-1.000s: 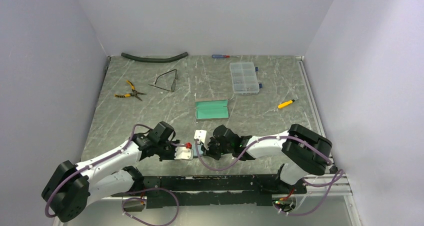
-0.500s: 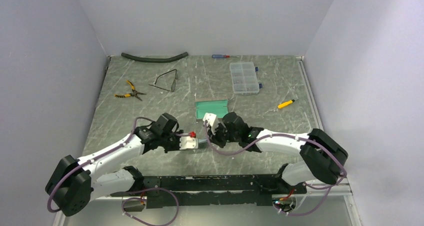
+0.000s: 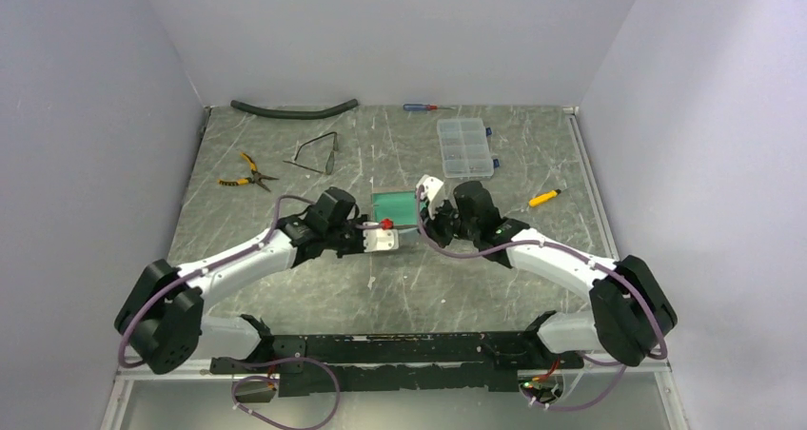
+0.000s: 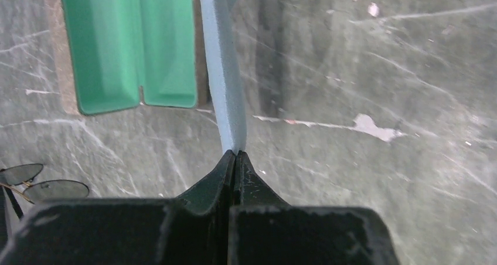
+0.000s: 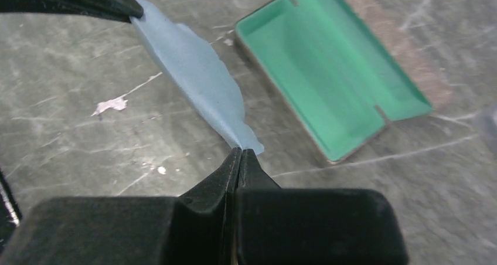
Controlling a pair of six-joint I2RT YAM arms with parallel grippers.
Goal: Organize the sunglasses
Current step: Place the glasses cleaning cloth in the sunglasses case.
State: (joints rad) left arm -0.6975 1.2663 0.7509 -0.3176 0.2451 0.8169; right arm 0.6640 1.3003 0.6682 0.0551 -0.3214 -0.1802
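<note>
Table: pinched blue cloth moved fwd to case; sunglasses unmoved.

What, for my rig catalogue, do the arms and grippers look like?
The left arm and right arm have white links, bulky black joints and looping purple cables. The left gripper and right gripper have black tapering fingers; a red knob sits by the left one.

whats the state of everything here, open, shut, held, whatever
left tool, shut on the blue cloth
right tool, shut on the blue cloth
blue cloth, pinched at both ends, stretched between the two tools
case, open, nothing inside
sunglasses, lying loose on the table, outside the case
pliers, handles spread, untouched
organizer box, lid looks shut
</note>
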